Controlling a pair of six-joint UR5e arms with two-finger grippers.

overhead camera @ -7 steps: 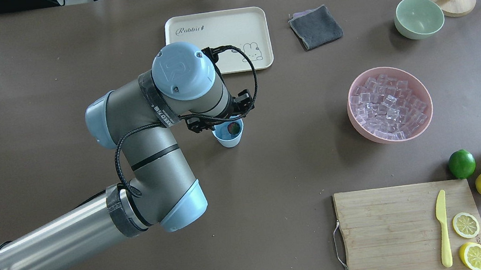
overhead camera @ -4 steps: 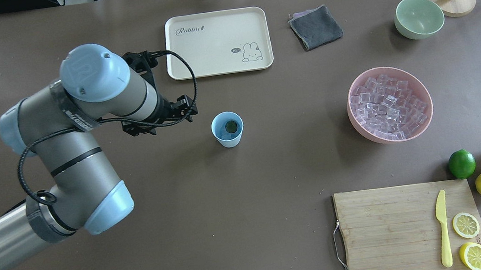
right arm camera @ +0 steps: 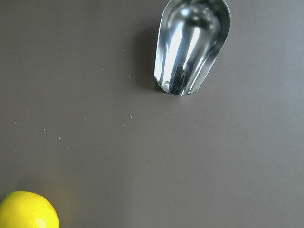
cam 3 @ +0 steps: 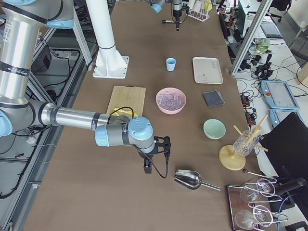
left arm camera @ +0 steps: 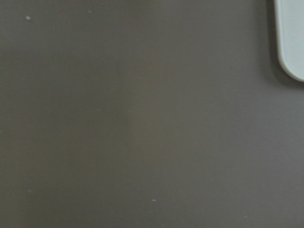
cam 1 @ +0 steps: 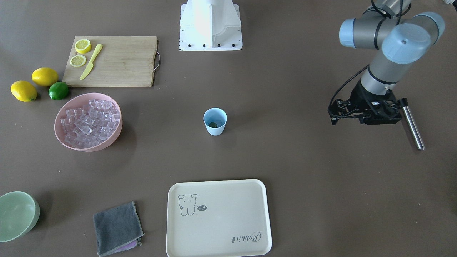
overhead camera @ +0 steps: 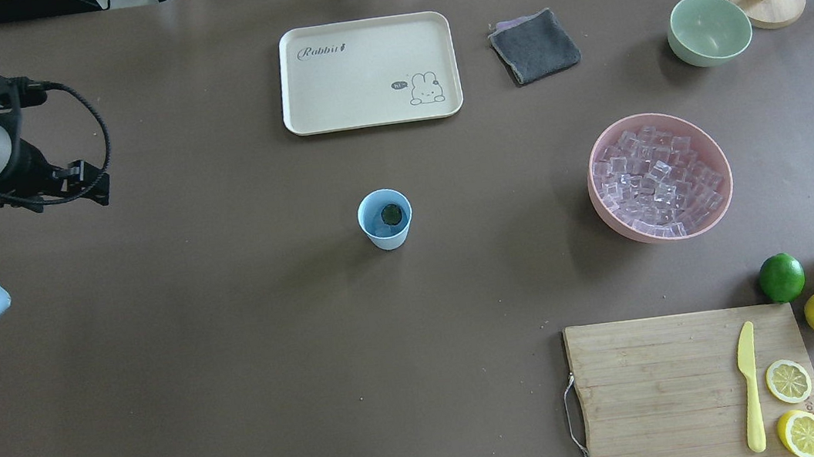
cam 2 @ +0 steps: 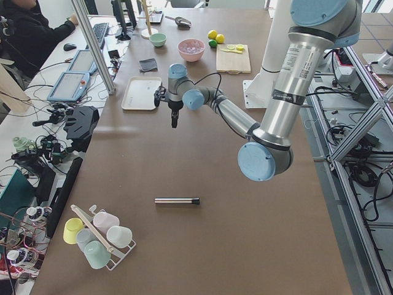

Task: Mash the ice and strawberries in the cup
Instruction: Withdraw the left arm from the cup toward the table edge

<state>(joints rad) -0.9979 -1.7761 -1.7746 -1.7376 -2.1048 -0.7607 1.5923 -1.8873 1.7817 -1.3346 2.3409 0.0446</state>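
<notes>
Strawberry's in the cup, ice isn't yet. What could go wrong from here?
Spilled ice: the scoop is broad and the cup narrow, so cubes from the pink bowl may miss.
Rolling tool: the steel rod lies flat on the table and could roll as the left claw grips it.
Tipping: the cup stands free, unheld; mashing may knock it over.

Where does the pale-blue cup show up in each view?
Front-facing: cup at centre.
Overhead: centre.
Exterior left: not visible.
Exterior right: upper middle, beyond the pink bowl.
Both wrist views: absent.
Shared landmark: the pink bowl holding ice.
</notes>
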